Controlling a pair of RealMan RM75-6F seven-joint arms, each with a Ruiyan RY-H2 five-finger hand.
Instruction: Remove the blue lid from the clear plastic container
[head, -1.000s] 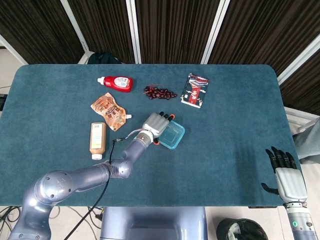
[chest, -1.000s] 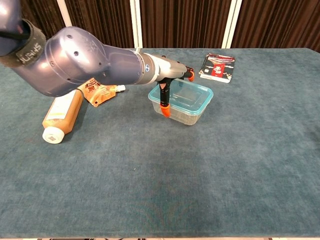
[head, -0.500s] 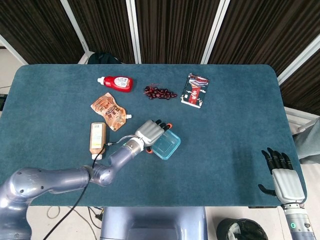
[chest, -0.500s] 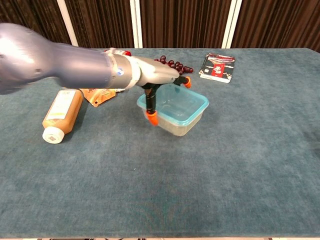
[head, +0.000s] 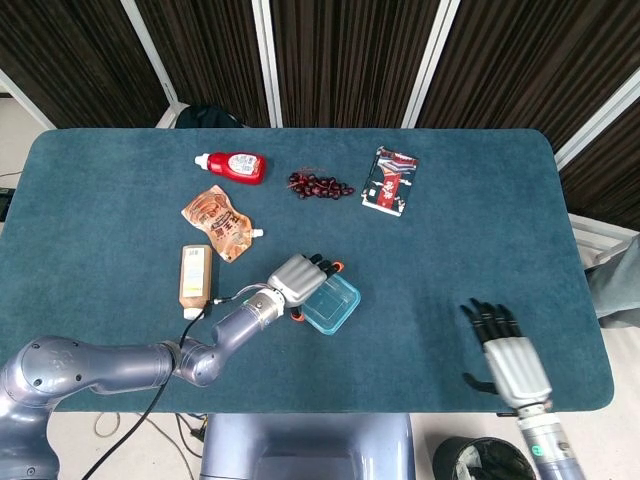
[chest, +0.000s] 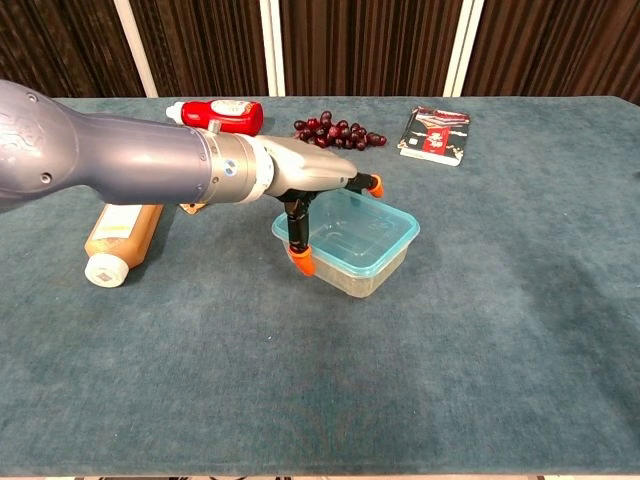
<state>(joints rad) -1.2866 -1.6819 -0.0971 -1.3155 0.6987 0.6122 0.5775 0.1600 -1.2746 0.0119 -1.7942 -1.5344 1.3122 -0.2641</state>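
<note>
The clear plastic container (head: 335, 308) (chest: 372, 268) stands near the middle of the table, its blue lid (chest: 352, 232) still seated on top. My left hand (head: 298, 277) (chest: 300, 185) grips the container's left end: orange-tipped fingers (chest: 373, 186) lie along the far rim, and the thumb (chest: 299, 255) presses down the near left side. My right hand (head: 508, 355) hovers over the table's near right part, fingers spread and holding nothing, well apart from the container. It does not show in the chest view.
A brown sauce bottle (head: 196, 280) (chest: 125, 240) and an orange pouch (head: 220, 222) lie left of the container. Farther back are a red ketchup bottle (head: 232, 166) (chest: 215, 113), grapes (head: 320, 185) (chest: 335, 130) and a printed packet (head: 389, 181) (chest: 437, 134).
My left hand has dragged the container nearer to me and slightly left. The right hand has come up and left from the table's near right corner over the tabletop.
</note>
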